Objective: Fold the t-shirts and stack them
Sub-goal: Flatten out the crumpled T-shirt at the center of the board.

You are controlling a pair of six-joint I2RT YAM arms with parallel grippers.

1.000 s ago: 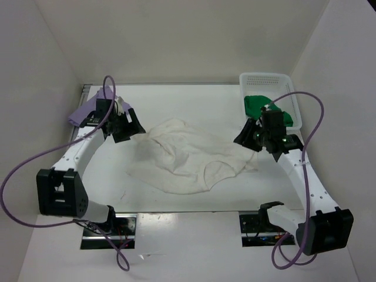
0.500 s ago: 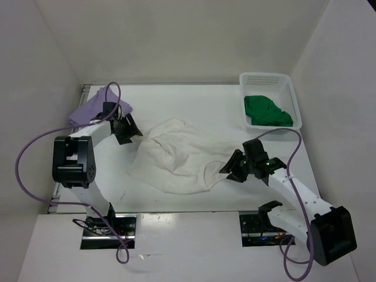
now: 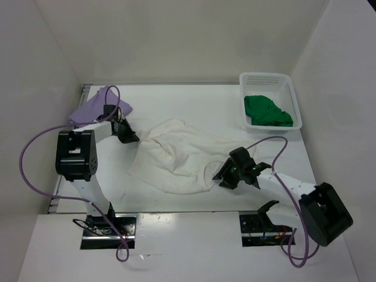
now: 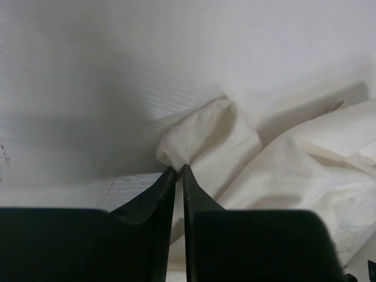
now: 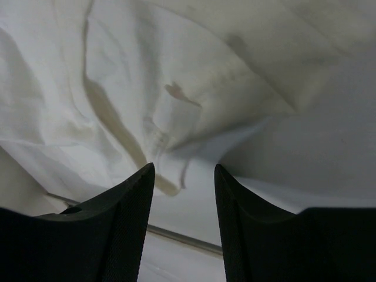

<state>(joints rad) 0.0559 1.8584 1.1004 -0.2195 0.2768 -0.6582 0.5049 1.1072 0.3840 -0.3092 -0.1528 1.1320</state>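
We see the white shirt [image 3: 179, 154] lying crumpled in the middle of the surface [image 3: 194, 106]. The left claw [image 3: 133, 138] is at the shirt's left corner. In the left wrist view its two fingers [image 4: 154, 200] are almost together, with only a thin slit between them. They pinch the tip of a little fold of the white cloth.

The right claw [image 3: 222, 176] is at the lower right edge of the white shirt. In the right wrist view its two fingers [image 5: 126, 205] stand apart with a wide gap, and nothing is between them. Past that gap we see the shirt's edge and a bit of bare surface. We cannot tell if the tips touch the cloth.

The purple shirt [image 3: 88, 108] lies in the upper left of the top view, just behind the left arm. The green shirt [image 3: 267, 110] is bunched up in the white basket [image 3: 264, 77] in the upper right, well apart from both claws.
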